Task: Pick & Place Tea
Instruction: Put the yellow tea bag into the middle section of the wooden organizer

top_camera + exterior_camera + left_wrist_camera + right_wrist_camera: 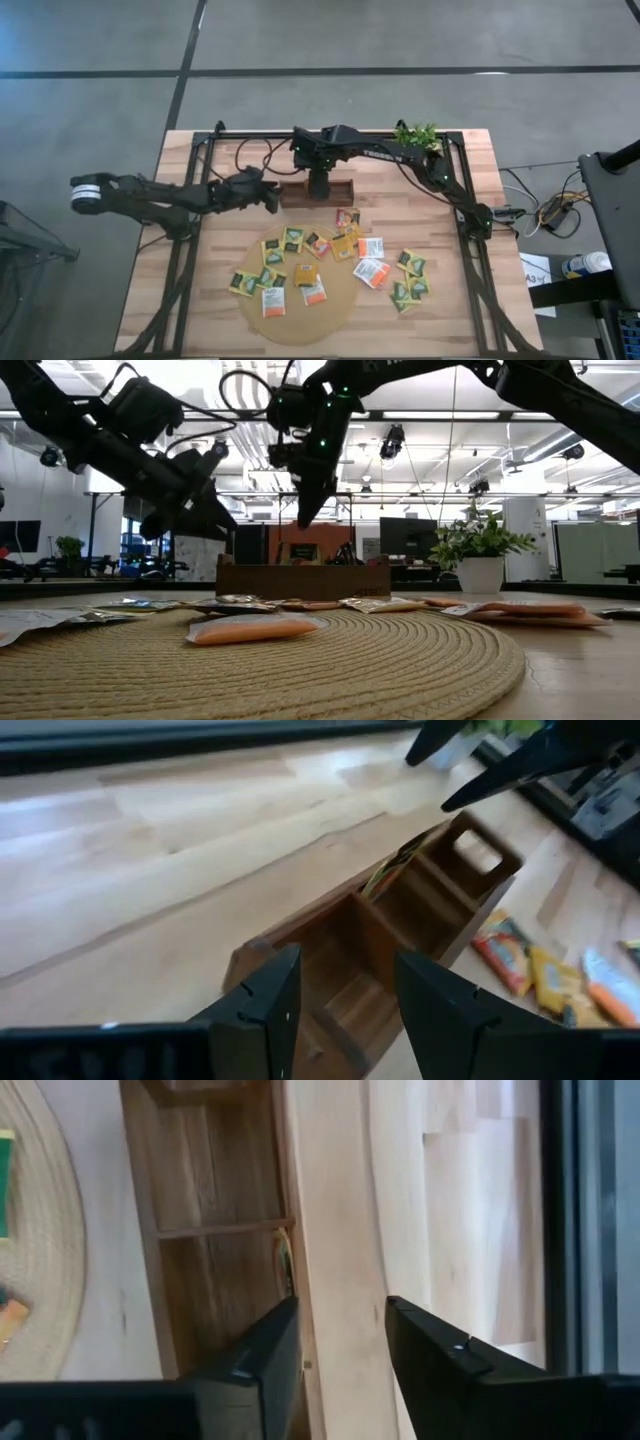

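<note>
Several tea sachets, yellow, green and white with orange, lie flat on the round tan mat [300,325] and on the table to its right [372,270]. One sachet [388,872] stands on edge in the dark brown tray [343,190], leaning on its long wall; it also shows in the right wrist view [285,1265]. My right gripper [340,1315] is open and empty, pointing down above the tray's middle [305,510]. My left gripper [345,970] is open and empty, in the air over the tray's left end [270,195].
A small green plant in a white pot [418,135] stands at the table's far right, beyond the tray. A dark metal frame [190,230] runs along the table's left, right and far sides. Bare wood lies between the tray and the table's far edge.
</note>
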